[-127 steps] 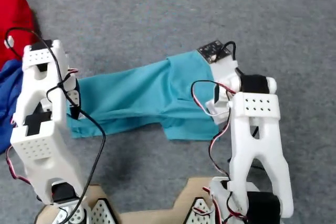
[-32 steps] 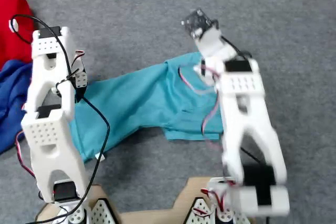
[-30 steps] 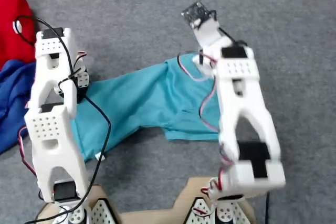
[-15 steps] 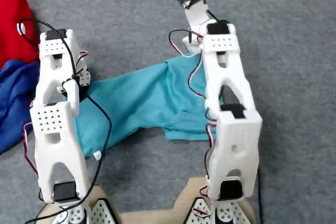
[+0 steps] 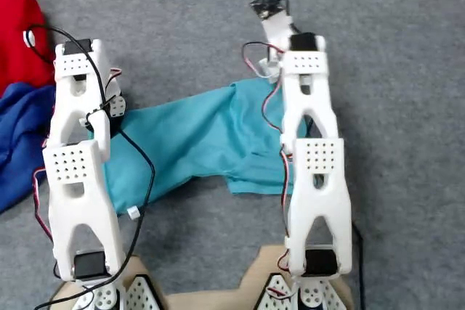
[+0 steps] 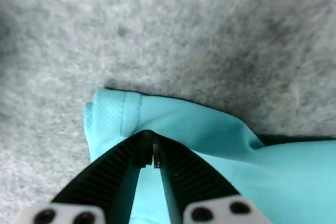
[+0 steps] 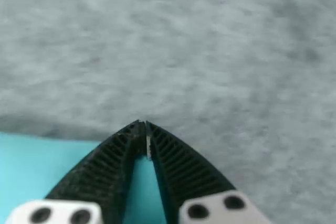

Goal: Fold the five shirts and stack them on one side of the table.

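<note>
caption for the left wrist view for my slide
Left claw closed over a hemmed corner of the teal shirt on the grey table

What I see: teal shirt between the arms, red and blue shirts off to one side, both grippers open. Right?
No: both wrist views show the left gripper and right gripper shut. The teal shirt, red shirt and blue shirt are as stated.

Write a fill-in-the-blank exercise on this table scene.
The teal shirt lies spread on the ___ table. The red shirt and blue shirt lie beside the ___ arm. The right gripper has its jaws ___.
Missing: grey, left, shut.
</note>
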You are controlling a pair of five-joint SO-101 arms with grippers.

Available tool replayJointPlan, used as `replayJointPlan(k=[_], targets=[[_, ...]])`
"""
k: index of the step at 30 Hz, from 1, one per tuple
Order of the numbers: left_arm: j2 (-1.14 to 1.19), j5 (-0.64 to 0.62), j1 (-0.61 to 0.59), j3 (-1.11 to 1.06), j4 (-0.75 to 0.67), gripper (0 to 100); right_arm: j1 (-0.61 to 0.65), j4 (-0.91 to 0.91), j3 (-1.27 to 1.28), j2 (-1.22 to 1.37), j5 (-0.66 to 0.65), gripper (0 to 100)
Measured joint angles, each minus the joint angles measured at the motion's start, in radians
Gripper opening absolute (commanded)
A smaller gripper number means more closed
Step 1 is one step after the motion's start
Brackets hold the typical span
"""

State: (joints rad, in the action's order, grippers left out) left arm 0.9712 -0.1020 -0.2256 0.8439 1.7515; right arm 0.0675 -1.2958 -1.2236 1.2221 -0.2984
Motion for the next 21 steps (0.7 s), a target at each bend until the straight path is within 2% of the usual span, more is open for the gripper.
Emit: replayJointPlan(k=[7, 21], targets=[[0.020, 0.000, 0.009, 0.025, 0.000, 2, -0.031, -0.066, -0.235, 0.123, -0.092, 0.7], [0.104, 0.000, -0.006, 0.192, 0.002, 2, -0.015, -0.216, -0.394, 0.124, -0.098, 0.6]])
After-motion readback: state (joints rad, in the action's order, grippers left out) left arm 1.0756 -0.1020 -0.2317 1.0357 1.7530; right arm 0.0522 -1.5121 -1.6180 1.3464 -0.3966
